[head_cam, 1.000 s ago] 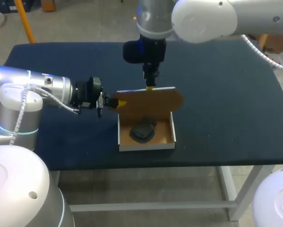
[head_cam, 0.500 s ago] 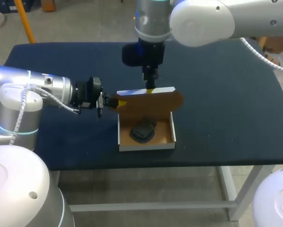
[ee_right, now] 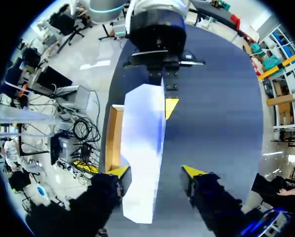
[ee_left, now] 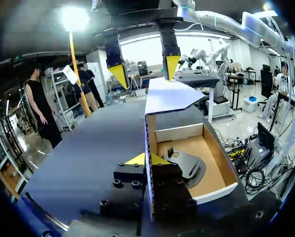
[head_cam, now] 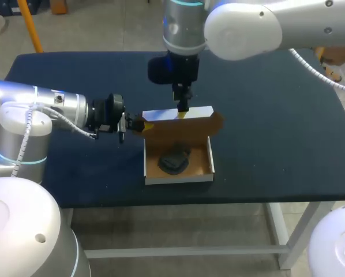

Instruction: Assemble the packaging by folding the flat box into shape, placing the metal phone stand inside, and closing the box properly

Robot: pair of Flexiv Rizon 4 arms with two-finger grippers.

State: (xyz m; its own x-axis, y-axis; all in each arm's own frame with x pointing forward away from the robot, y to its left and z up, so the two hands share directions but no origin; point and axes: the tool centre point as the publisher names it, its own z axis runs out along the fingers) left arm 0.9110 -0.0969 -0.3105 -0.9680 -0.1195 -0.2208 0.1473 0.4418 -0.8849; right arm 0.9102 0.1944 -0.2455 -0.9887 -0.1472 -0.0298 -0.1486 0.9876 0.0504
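Overhead light, glare on box lid point(head_cam: 167, 115)

cardboard box point(head_cam: 179, 161) brown inside, glossy white outside; matt dark stand point(head_cam: 173, 161).

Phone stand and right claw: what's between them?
The tilted lid of the box, between right claw and phone stand; clearest in the head view.
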